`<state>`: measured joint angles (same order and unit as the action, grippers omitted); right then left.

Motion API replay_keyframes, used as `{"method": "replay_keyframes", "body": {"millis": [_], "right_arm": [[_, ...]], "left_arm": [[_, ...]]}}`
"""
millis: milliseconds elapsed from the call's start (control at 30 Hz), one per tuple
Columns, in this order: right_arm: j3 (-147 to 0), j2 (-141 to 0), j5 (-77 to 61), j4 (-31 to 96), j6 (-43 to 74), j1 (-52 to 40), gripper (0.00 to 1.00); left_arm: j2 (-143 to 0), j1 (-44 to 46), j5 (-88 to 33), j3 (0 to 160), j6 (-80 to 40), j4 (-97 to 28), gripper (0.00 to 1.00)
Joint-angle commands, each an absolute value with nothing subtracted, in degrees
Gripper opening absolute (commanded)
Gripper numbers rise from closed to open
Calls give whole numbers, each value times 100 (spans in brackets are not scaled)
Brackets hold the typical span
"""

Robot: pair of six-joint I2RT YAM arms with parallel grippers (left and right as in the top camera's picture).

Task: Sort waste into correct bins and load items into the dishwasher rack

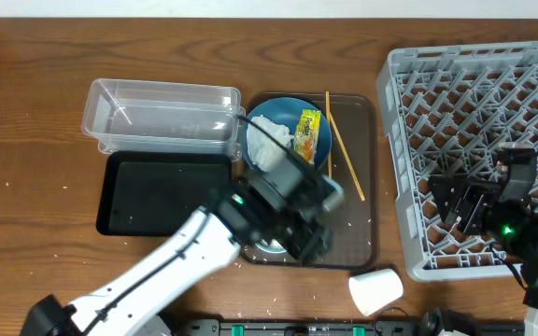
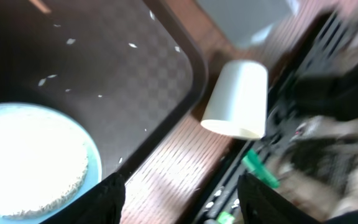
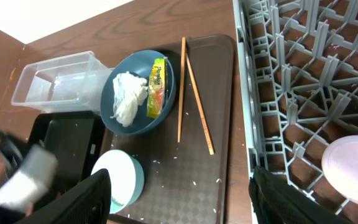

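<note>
I think the loading step is in hand: the left gripper (image 2: 182,190), wide and empty, hovers near the tipped cup (image 2: 236,99) by the table's front edge, and next must descend and close on it

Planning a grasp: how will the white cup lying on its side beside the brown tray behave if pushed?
The white cup lies on its side on the table, so a push would probably roll it, curving since it seems to taper. It looks small and light, so it may skid too.
</note>
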<state>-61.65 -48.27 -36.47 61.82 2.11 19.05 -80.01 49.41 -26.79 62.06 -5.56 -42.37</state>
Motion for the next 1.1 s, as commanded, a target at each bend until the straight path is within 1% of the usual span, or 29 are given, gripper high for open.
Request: {"method": "replay_keyframes", "body": {"millis": [0, 67, 200, 300, 500, 633, 800, 967, 1000, 1067], "right_arm": [[-6182, -4805, -3734, 6246, 102, 1942, 70], [-6182, -4805, -3732, 6337, 99, 1942, 70], [-6182, -4805, -3732, 6403, 99, 1942, 71], [-6182, -4807, -3732, 6388, 102, 1942, 71], [-6182, -4805, -3732, 6427, 102, 1942, 71], [-6182, -4805, -3734, 6462, 102, 1942, 71], [-6182, -4805, -3734, 6569, 102, 1942, 71], [-6182, -4805, -3736, 6560, 102, 1942, 72], [-6182, -4805, -3736, 6567, 102, 1942, 71], [-6182, -4805, -3736, 6580, 102, 1942, 71]], "left_arm": [[-8263, 5433, -2047, 6125, -460, -4235, 62], [-8390, 5555, -2519, 6125, -1160, -4097, 62], [-8552, 5566, -4016, 6125, -2746, -3378, 61], [-8659, 5588, -4497, 6125, -4147, -2851, 61], [-8801, 5848, -4545, 6023, -5649, -2718, 62], [-8879, 5961, -4543, 5806, -6287, -2355, 63], [-8932, 5975, -4362, 5144, -7161, -1656, 63], [-8949, 5977, -4368, 4410, -8355, -360, 64], [-8949, 5986, -4364, 4316, -8565, -165, 66], [-8949, 6007, -4298, 4226, -8777, -34, 67]]}}
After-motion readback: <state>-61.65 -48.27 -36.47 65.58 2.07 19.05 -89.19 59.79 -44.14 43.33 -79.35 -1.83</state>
